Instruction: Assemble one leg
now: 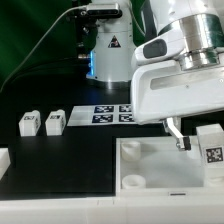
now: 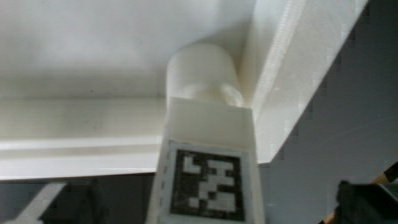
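My jaws [image 1: 181,140] stand released above the tray [image 1: 150,165]. The leg [image 2: 210,150] lies directly below them, long axis upright, seated in the tray's corner socket.

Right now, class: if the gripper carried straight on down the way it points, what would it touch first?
Most likely the leg directly under the open gripper, standing at a corner of the tray. Depth is hard to judge, so the tray's rim could come first.

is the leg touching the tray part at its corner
Touching: the wrist view shows the leg with its end seated against the tray part's corner, with no gap.
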Robot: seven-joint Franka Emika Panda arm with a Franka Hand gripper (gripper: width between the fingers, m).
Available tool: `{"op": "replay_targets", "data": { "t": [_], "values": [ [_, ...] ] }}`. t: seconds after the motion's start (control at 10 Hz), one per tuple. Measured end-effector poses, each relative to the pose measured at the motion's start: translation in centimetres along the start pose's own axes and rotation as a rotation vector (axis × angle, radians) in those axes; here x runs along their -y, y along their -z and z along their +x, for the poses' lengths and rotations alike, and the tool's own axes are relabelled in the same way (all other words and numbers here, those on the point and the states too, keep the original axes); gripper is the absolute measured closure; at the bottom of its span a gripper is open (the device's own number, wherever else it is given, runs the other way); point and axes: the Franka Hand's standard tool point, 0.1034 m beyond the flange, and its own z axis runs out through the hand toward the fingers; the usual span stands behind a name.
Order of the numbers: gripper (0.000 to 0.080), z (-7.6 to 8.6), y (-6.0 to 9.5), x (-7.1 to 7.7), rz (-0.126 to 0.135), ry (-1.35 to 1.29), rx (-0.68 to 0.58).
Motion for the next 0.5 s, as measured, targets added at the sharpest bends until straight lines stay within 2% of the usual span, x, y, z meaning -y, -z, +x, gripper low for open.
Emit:
{"op": "replay_targets", "data": {
  "t": [0.3,0.5],
  "values": [
    [0.015,-0.01,-0.01,0.0,0.0,0.0,0.001],
    [0.015,0.41,0.69,0.02,0.011,-0.002,0.07]
  ]
}}
